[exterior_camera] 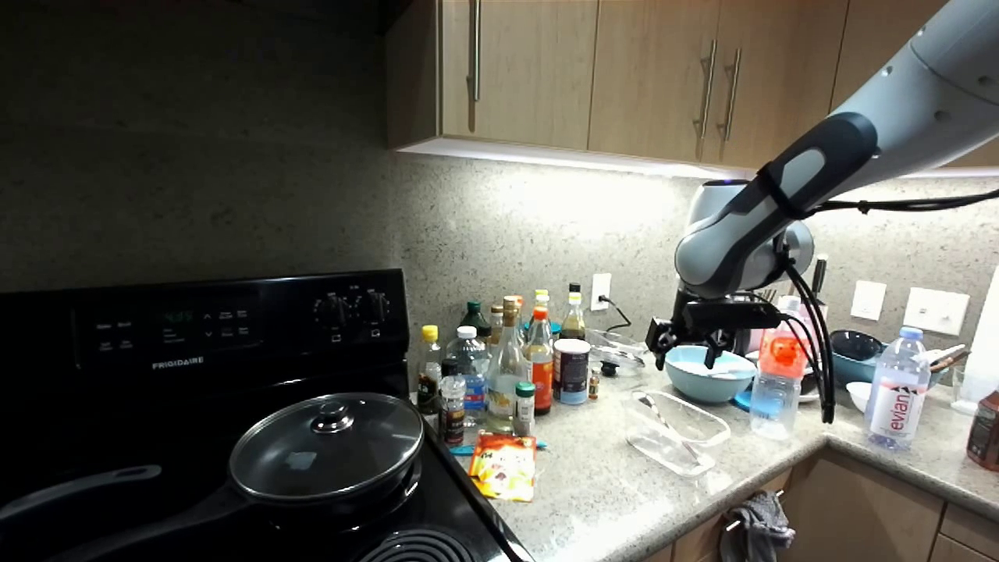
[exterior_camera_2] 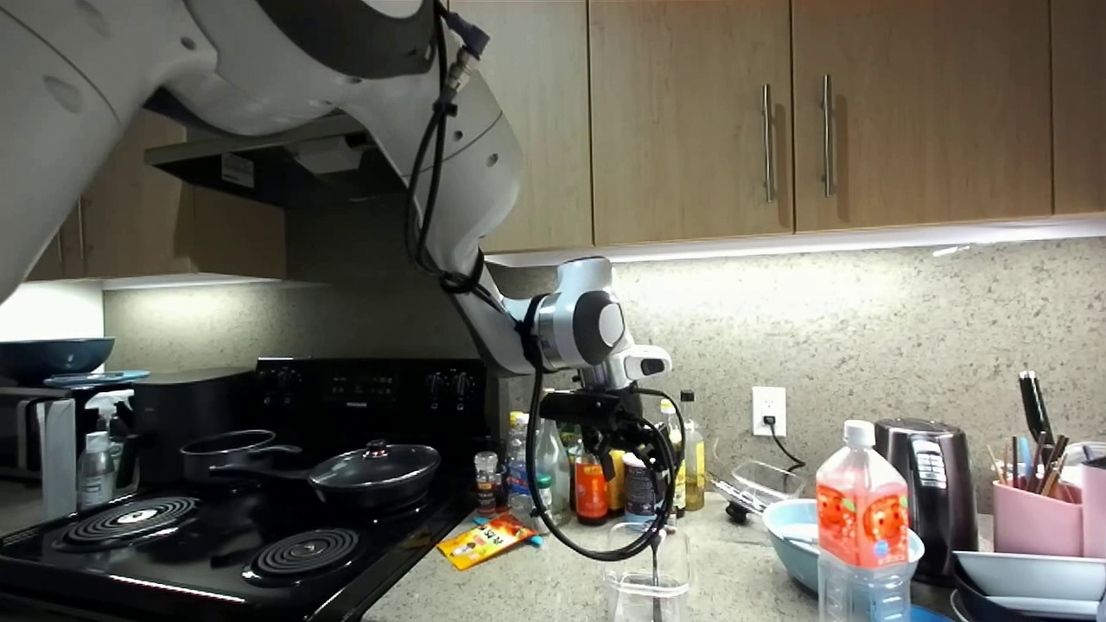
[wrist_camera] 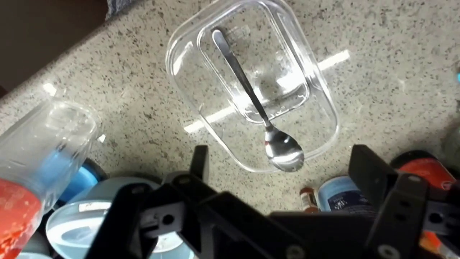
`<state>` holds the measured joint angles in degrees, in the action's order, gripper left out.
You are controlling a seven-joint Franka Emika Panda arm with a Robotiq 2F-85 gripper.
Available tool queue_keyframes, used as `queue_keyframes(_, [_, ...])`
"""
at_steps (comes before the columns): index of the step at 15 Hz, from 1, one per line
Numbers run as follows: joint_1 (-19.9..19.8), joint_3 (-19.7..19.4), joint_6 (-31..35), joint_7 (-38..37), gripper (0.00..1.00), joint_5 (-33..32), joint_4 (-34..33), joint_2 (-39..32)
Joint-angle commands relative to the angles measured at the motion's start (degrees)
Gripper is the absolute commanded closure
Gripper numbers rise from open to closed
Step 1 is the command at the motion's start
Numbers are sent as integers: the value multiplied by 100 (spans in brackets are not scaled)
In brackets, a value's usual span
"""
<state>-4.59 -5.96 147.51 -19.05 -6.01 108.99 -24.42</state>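
Observation:
My gripper (wrist_camera: 280, 154) stands wide open, with nothing between its fingers. In an exterior view the gripper (exterior_camera: 685, 361) hangs above the counter, pointing down, apart from everything below. Under it in the wrist view lies a clear plastic container (wrist_camera: 336, 126) with rounded corners. A metal spoon (wrist_camera: 244, 79) rests in it, its handle end inside and its bowl over the rim nearest the jaws. Both exterior views also show the container (exterior_camera: 652, 449) on the counter. A light blue bowl (exterior_camera: 706, 382) sits behind it, close to the gripper's line.
A clear bottle with a red label (exterior_camera: 780, 359) stands beside the container. Several sauce bottles (exterior_camera: 541, 359) and a dark-labelled canister (exterior_camera: 571, 371) line the wall. An orange packet (exterior_camera: 503, 467) lies near the stove, where a lidded pan (exterior_camera: 328, 449) sits. Cabinets (exterior_camera: 519, 74) hang overhead.

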Motion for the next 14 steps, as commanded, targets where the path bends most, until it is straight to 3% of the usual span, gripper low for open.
queue_keyframes(1, [-93, -67, -1002, 366, 0, 360, -762, -614])
queue_keyframes(2, [54, -259, -1439, 59, 0, 160, -925, -720])
queue_keyframes(3, [46, -186, -834, 146, 0, 206, -521, -489])
queue_keyframes(5, [35, -253, -1230, 133, 0, 188, -799, -688])
queue_keyframes(14, [-160, -124, -1665, 502, 0, 349, -1890, -1736])
